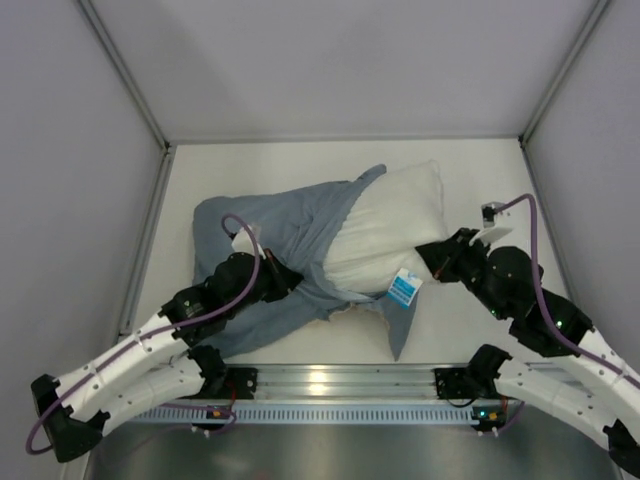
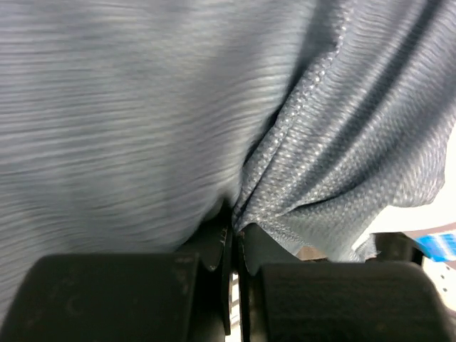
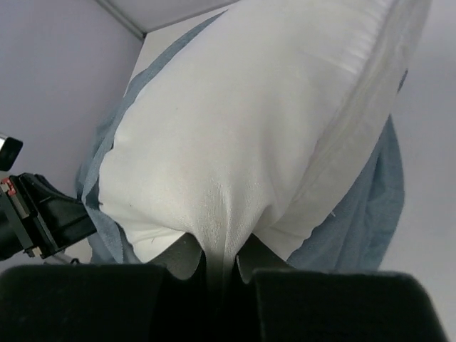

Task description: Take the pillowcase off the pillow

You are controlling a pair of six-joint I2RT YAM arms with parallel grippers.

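Blue-grey pillowcase (image 1: pixel 300 225) 1 | pillow (image 1: pixel 392 225) 1 | left pincer (image 2: pixel 234 229), right pincer (image 3: pixel 221 260) clamped

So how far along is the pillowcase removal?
Roughly halfway. Done: the right part of the plump white rectangular pillow is bare. In hand: the left end effector is shut on the limp dusty blue-grey fabric pillowcase, and the right end effector pinches the pillow's fabric at its right end. Left: the pillow's left part sits inside the case and has to come fully free.
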